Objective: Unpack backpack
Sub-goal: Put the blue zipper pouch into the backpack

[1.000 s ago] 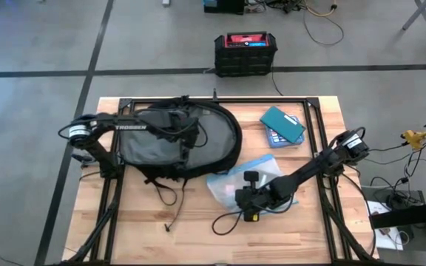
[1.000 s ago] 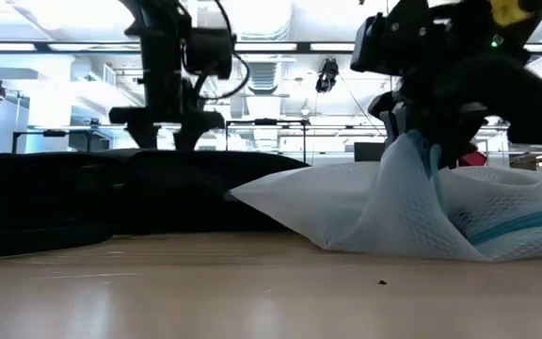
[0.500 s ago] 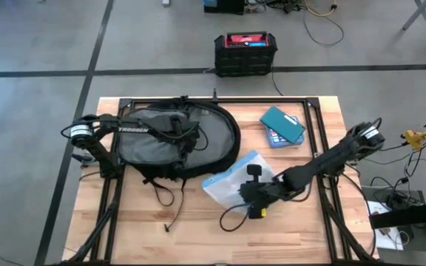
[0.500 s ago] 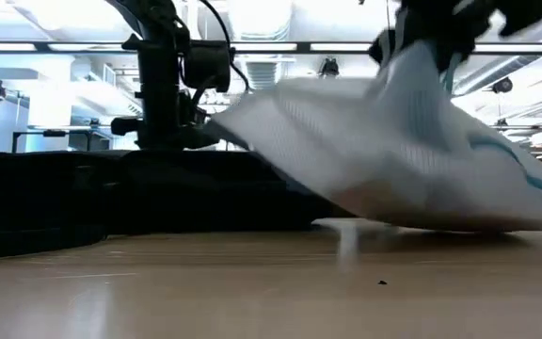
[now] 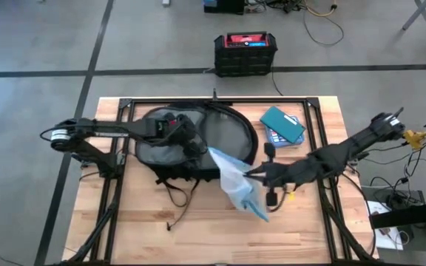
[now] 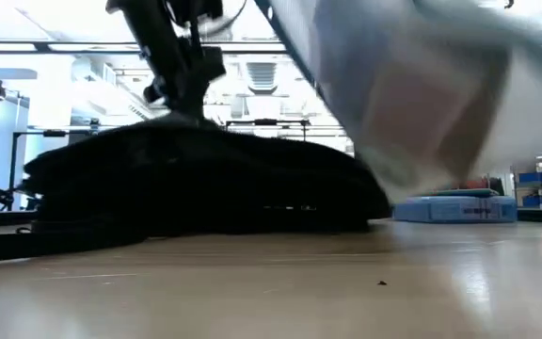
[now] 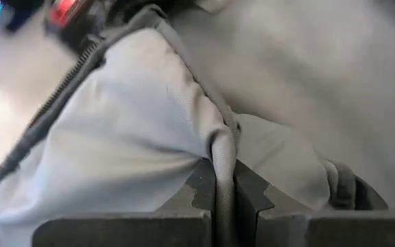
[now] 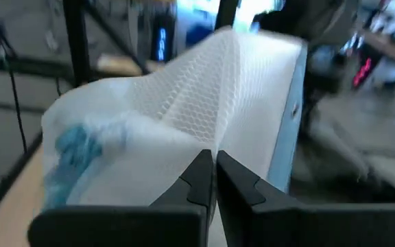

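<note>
Tabletop: one backpack [image 5: 176, 140] pinched by left hand [image 7: 223, 180], one mesh pouch [image 5: 237, 181] by right hand [image 8: 214, 165].

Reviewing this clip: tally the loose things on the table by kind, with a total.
Backpack, its grey lining pinched by the left tool: 1
White mesh pouch, held up by the right tool: 1
Teal book-like item: 1
Flat blue-and-white item partly under the teal one: 1
Total: 4

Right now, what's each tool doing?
Left tool: shut on the backpack, pinching its grey lining.
Right tool: shut on the white mesh pouch, held up off the table.
</note>
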Tool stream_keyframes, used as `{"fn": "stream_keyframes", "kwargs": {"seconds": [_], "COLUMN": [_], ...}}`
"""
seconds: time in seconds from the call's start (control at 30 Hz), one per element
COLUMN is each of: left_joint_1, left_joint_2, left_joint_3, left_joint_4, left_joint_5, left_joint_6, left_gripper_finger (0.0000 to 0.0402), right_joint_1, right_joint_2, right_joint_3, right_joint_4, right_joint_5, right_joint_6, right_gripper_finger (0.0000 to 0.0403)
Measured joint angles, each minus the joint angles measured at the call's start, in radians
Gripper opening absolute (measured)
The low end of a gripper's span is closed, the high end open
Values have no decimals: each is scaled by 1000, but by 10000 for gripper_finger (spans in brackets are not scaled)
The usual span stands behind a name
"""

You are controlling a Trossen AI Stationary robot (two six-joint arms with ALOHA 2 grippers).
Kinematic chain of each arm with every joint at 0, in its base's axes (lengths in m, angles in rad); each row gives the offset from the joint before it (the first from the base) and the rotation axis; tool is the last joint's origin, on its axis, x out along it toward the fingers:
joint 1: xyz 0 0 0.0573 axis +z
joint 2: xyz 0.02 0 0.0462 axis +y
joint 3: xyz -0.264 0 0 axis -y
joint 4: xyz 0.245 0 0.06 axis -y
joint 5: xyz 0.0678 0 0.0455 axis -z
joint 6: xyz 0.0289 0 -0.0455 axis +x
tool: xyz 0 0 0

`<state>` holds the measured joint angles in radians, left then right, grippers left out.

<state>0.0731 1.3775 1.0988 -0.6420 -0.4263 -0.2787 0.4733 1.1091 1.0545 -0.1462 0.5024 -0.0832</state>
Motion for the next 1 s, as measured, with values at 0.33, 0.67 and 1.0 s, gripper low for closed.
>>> {"fn": "stream_keyframes", "kwargs": {"seconds": [0.33, 0.67, 1.0], "left_joint_1": [-78, -74, -83], "left_joint_2": [-30, -113, -121], "left_joint_3": [0, 7, 65], "left_joint_4": [106, 222, 338], "left_joint_5": [2, -42, -9], "left_joint_6": [12, 23, 58], "left_gripper_finger": [0, 0, 0], "right_joint_1": [-11, -83, -209], "right_joint_2": [29, 225, 525], "right_joint_3": [109, 51, 40], "right_joint_4": [63, 92, 276], "right_joint_5": [133, 124, 55], "right_joint_6": [-159, -111, -161], "right_gripper_finger": [0, 0, 0]}}
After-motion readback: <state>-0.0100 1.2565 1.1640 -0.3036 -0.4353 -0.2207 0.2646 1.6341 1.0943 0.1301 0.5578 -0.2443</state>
